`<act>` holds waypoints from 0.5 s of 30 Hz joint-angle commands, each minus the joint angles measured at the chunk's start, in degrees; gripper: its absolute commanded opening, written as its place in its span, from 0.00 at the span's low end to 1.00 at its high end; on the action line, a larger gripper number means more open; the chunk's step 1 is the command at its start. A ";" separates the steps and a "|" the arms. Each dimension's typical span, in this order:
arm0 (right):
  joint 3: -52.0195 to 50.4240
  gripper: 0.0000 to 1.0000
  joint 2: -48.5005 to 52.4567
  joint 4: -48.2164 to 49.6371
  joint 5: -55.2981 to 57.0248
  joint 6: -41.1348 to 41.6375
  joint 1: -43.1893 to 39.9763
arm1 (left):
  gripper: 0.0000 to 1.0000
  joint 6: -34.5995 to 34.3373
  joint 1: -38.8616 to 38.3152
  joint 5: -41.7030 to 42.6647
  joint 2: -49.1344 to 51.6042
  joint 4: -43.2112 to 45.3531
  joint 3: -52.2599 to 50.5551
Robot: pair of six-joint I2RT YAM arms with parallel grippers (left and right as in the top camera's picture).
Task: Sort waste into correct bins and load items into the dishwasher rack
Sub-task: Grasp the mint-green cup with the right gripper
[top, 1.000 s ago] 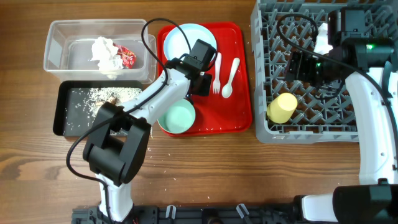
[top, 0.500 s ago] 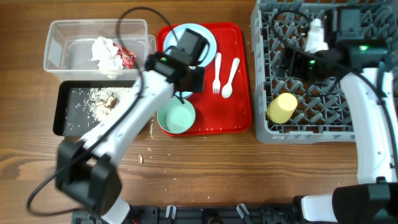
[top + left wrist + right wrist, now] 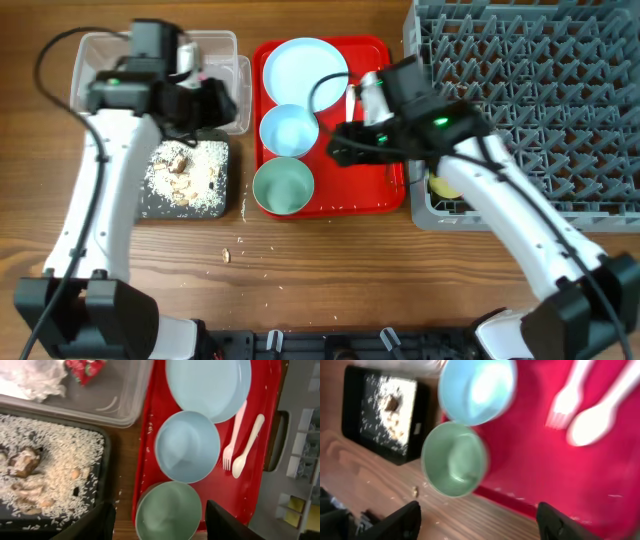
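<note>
On the red tray (image 3: pixel 385 180) lie the light blue plate (image 3: pixel 305 62), a pale blue bowl (image 3: pixel 288 128) and a mint bowl (image 3: pixel 283 187). My left gripper (image 3: pixel 208 102) is open and empty, hovering over the edge of the clear tub (image 3: pixel 100 50) and the black tray (image 3: pixel 185 175) of rice and brown scraps. Its wrist view shows the red wrapper (image 3: pixel 85 367) and tissue (image 3: pixel 32 377) in the tub, the fork (image 3: pixel 232 442) and the spoon (image 3: pixel 247 442). My right gripper (image 3: pixel 345 142) is open and empty above the red tray, near the mint bowl (image 3: pixel 454 459).
The grey dishwasher rack (image 3: pixel 530 90) fills the right side. The yellow cup (image 3: pixel 441 186) peeks out at its front left, under my right arm. Rice crumbs lie on the wood (image 3: pixel 226 255) in front of the trays.
My left arm swung left from the red tray to the tub and black tray. My right arm came out of the rack to the red tray. The blue bowl now shows uncovered.
</note>
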 commanded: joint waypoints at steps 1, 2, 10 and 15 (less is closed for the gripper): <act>-0.52 0.73 5.29 1.20 2.56 7.61 5.20 | 0.60 2.40 5.31 4.52 -1.01 -1.33 0.85; -0.52 0.73 6.78 1.42 2.56 8.26 6.19 | 0.62 2.40 6.32 4.52 -1.03 -1.53 0.85; -0.50 0.64 19.85 2.10 2.21 10.51 9.29 | 0.84 2.36 9.35 1.68 -1.01 -1.84 0.81; -0.50 0.50 20.70 3.04 1.49 10.99 8.85 | 1.00 2.36 9.33 1.49 -1.01 -2.16 0.81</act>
